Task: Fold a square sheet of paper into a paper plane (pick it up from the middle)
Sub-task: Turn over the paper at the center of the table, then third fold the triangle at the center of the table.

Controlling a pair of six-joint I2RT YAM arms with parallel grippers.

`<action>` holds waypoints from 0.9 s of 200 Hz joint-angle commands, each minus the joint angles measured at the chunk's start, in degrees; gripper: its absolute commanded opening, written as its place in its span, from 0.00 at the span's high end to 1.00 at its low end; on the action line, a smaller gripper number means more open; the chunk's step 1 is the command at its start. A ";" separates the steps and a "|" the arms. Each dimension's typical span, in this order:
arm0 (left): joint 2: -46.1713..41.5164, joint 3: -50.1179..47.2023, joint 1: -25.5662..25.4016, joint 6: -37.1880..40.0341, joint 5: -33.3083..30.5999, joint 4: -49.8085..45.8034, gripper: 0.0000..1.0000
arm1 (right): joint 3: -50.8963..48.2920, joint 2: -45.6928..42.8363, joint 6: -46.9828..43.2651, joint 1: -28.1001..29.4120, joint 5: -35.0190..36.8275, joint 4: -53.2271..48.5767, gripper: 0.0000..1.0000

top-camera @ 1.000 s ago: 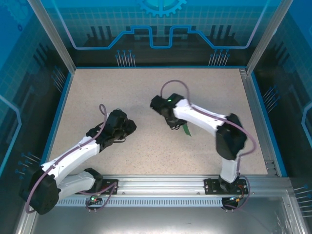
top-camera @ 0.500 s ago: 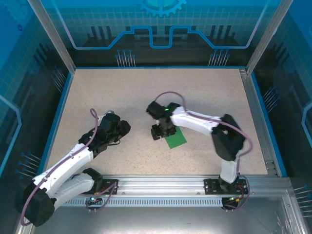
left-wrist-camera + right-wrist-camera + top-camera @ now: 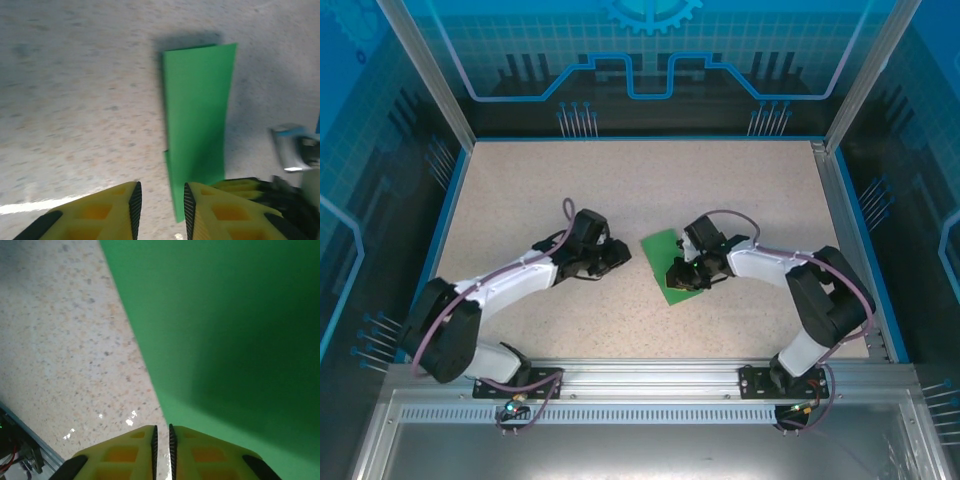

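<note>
The step in hand looks like pressing a crease into the paper point(image 3: 660, 258), which lies flat on the table point(image 3: 750, 190) as a narrow folded strip; it sits directly under and ahead of the right gripper point(image 3: 678, 277) and just to the right of the left gripper point(image 3: 623, 254). The right gripper's jaws are all but closed, nothing visible between them, their tips low at the paper's near edge; whether they actually press on it I cannot tell. The left gripper's jaws stand a little apart with table and the paper's edge showing through the gap, holding nothing. To do it well, the right tips should bear down and run along the fold without dragging the sheet; the left gripper would do best to pin the strip's end ahead of it first, since thin paper slides easily. Against a second ago, the paper no longer hangs from the right gripper but lies flat; over the last half second the left gripper has come in from well apart to just beside it, and the right arm has swung round to approach from the right.
</note>
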 commanded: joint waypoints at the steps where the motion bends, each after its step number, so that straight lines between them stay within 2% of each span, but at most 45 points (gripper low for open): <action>1: 3.19 3.52 -0.81 1.06 3.66 0.98 0.67 | -2.65 2.76 5.17 0.97 -2.27 7.61 0.84; 25: 5.26 4.59 -0.90 0.34 3.85 0.66 0.67 | -3.86 3.97 9.94 2.39 0.09 10.24 0.84; 64: 7.79 6.27 -0.88 0.04 3.61 -0.37 0.67 | -7.20 4.37 25.82 5.95 6.07 15.80 0.83; 87: 10.71 8.29 -0.82 0.11 4.37 0.06 0.67 | -6.81 4.59 30.45 8.44 7.10 18.65 0.83; 104: 13.09 10.26 -0.81 0.28 5.25 0.46 0.68 | -6.19 1.70 28.75 9.33 7.39 19.33 0.81; 127: 15.98 13.43 -0.66 1.09 5.01 -0.29 0.70 | -6.60 -6.90 24.44 7.94 11.78 11.28 0.74; 144: 18.46 15.79 -0.29 1.77 5.19 -0.33 0.70 | -8.84 -12.87 20.57 4.09 11.63 8.77 0.72; 153: 20.06 17.36 -0.23 2.14 4.95 -0.91 0.71 | -9.03 -14.91 17.71 1.71 11.11 6.57 0.67; 160: 21.23 18.59 -0.15 2.54 4.82 -1.57 0.71 | -8.83 -15.53 14.90 -0.24 10.25 4.82 0.64; 180: 24.76 20.81 0.01 2.76 4.80 -2.50 0.72 | -7.34 -14.27 8.71 -5.04 5.04 1.63 0.64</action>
